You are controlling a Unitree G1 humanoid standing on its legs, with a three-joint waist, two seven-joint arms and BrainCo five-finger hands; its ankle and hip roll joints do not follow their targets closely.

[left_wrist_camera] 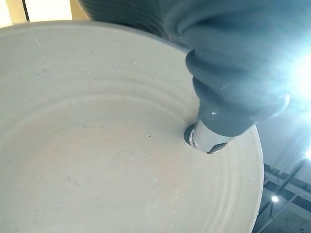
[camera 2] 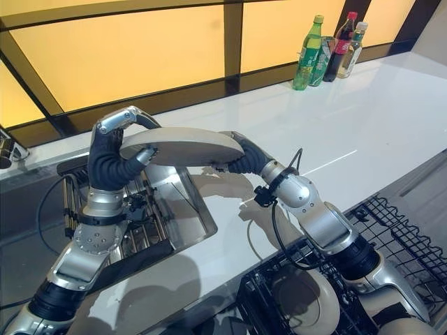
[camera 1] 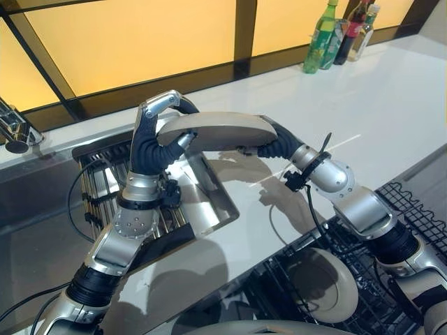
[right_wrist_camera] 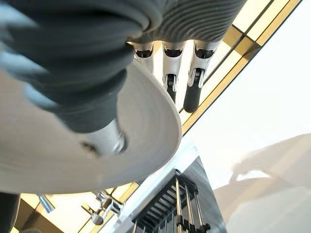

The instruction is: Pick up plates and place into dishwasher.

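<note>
Both hands point(camera 1: 162, 125) point(camera 1: 269, 143) raised, left gripping, right still closing

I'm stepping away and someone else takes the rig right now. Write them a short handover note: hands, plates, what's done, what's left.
Left hand: gripping the beige plate at its left edge, thumb on the plate's face.
Right hand: closing on the same plate at its right edge, fingers over the rim.
The plate is held in the air, roughly level, between the sink rack and the white counter.
Done: one plate already lies in the dishwasher rack, lower right.
Left: carry the held plate to the dishwasher rack and set it in. Bottles at the counter's far end are not part of the job.
</note>
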